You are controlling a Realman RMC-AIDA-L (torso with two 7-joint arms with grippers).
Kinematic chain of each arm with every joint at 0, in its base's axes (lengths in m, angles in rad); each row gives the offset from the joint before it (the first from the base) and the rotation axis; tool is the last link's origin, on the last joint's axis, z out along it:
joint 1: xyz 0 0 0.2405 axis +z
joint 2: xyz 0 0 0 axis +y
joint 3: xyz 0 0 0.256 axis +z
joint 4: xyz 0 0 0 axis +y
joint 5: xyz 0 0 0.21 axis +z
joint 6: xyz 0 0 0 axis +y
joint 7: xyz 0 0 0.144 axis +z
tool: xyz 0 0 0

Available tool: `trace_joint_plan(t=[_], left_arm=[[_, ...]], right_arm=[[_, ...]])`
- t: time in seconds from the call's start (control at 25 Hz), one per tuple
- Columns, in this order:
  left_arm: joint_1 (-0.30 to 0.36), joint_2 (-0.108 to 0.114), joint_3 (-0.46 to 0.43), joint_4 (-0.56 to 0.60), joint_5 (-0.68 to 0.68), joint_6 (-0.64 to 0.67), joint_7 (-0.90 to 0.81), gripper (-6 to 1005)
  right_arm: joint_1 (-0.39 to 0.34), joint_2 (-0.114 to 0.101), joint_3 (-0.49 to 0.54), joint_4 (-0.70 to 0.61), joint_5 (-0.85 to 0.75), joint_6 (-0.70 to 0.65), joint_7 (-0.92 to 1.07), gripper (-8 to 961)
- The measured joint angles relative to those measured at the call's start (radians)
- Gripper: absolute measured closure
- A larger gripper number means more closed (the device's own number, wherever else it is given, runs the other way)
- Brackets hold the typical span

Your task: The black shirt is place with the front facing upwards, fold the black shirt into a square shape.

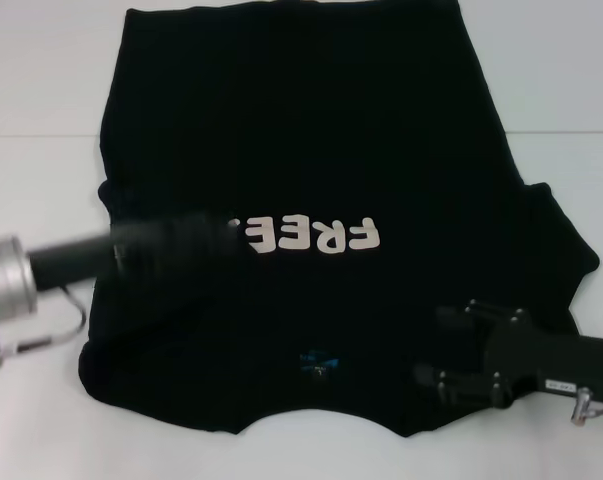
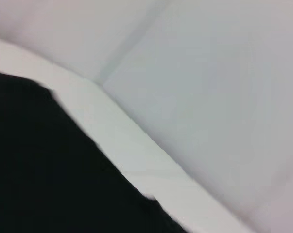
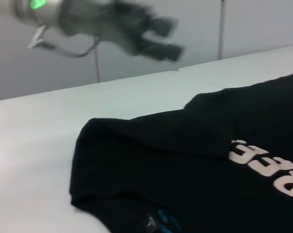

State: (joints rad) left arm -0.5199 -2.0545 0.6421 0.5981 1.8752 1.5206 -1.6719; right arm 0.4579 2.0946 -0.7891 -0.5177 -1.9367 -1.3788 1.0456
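The black shirt (image 1: 311,130) is judged limp and light, best pinched at a hem corner; neither the left gripper (image 1: 226,236) nor the right gripper (image 1: 436,345) is clenched

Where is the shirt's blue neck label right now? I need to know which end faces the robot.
In the head view the blue neck label sits at the black shirt's near edge, below the white lettering, left of the right tool.

left gripper (image 1: 216,238) smears into motion blur over the black shirt (image 1: 311,130), hiding the lettering's last character. right gripper (image 1: 451,350) melts into dark cloth, widely parted. shirt's hem runs off the head view's top edge.
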Motion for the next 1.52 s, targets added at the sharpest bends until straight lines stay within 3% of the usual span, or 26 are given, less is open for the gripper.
trace_joint_plan(t=[0.16, 0.24, 0.28, 0.48, 0.68, 0.88, 1.0, 1.16, 1.28, 1.52], left_arm=[[0.069, -0.005, 0.106, 0.053, 0.028, 0.094, 0.27, 451], [0.095, -0.016, 0.137, 0.074, 0.04, 0.105, 0.347, 292], [0.098, -0.019, 0.144, 0.079, 0.048, 0.105, 0.356, 213], [0.097, -0.031, 0.155, 0.086, 0.111, 0.1, 0.379, 54], [0.098, -0.033, 0.149, 0.091, 0.107, 0.108, 0.398, 61], [0.098, -0.032, 0.148, 0.096, 0.109, 0.112, 0.409, 62], [0.096, -0.032, 0.15, 0.1, 0.112, 0.113, 0.419, 62], [0.093, -0.032, 0.154, 0.105, 0.114, 0.116, 0.42, 62], [0.093, -0.031, 0.153, 0.106, 0.115, 0.122, 0.425, 62], [0.093, -0.032, 0.15, 0.106, 0.115, 0.124, 0.438, 61]], right_arm=[[-0.01, -0.003, 0.039, -0.012, 0.001, -0.002, 0.027, 88], [-0.012, -0.005, 0.053, -0.022, 0.001, -0.003, 0.052, 89], [-0.015, -0.005, 0.058, -0.037, 0.0, -0.004, 0.078, 89], [-0.06, -0.005, 0.063, -0.229, -0.022, -0.005, 0.41, 93], [-0.082, -0.031, 0.084, -0.554, -0.199, -0.049, 1.015, 97], [-0.004, -0.066, 0.216, -0.698, -0.421, -0.222, 1.408, 101], [0.063, -0.082, 0.264, -0.703, -0.597, -0.249, 1.551, 102], [0.129, -0.077, 0.262, -0.665, -0.785, -0.203, 1.616, 101], [0.164, -0.076, 0.257, -0.623, -0.836, -0.159, 1.641, 101], [0.227, -0.092, 0.251, -0.497, -0.849, -0.08, 1.657, 101]])
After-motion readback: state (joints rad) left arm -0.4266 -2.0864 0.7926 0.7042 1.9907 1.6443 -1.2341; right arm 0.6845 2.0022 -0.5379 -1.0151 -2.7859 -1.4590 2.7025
